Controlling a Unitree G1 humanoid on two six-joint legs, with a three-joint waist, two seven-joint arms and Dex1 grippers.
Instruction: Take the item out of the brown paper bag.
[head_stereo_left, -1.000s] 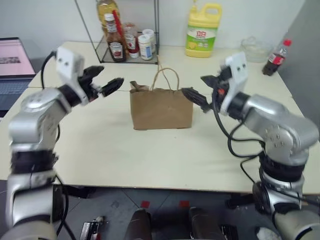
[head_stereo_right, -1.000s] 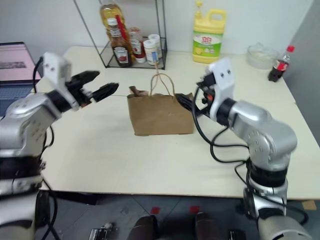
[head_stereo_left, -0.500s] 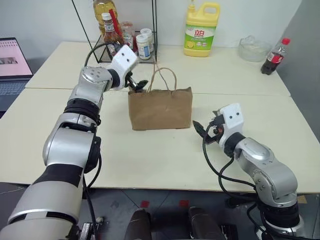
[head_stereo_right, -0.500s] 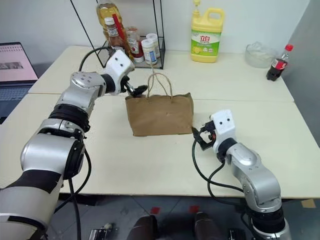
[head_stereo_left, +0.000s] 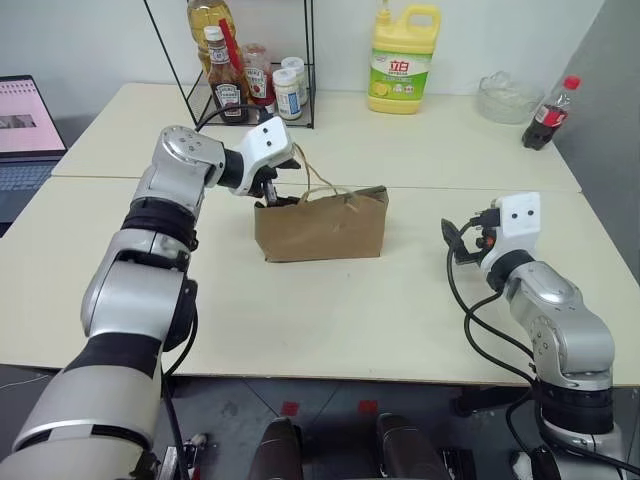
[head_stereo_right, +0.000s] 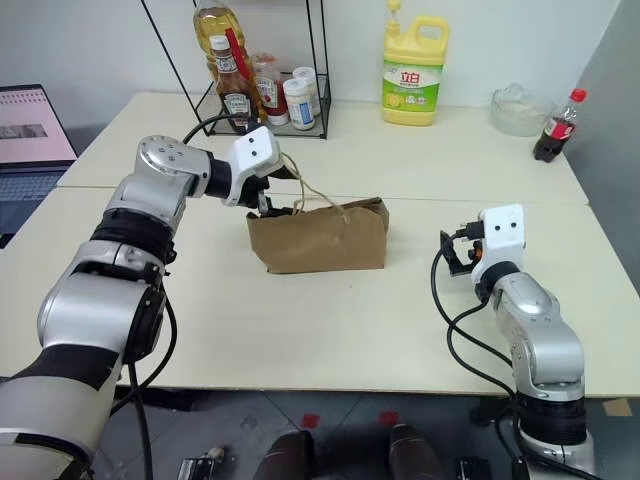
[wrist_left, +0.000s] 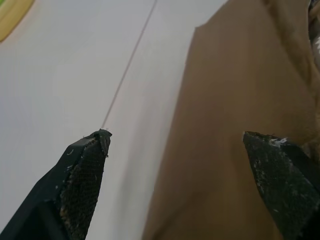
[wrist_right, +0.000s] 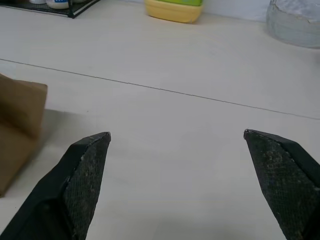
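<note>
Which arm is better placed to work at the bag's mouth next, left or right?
Left. The left gripper is open at the brown paper bag's top corner by the handles. The right gripper is open too, but stands apart from the bag over the bare table.

Bag mouth: the brown paper bag (head_stereo_left: 322, 228) is crowded at its left top corner by the left gripper (head_stereo_left: 272, 192).
Behind: wire rack (head_stereo_left: 252, 70) stands near.
Right: bare table (head_stereo_left: 420, 300).

Setting: robot test room arranged as a mock household scene.
Surface: pale joined tabletop (head_stereo_left: 300, 300).
Props: condiment rack (head_stereo_left: 255, 75), yellow detergent jug (head_stereo_left: 402, 60), cola bottle (head_stereo_left: 548, 112).
Equipment: open laptop (head_stereo_left: 25, 125) at left.
</note>
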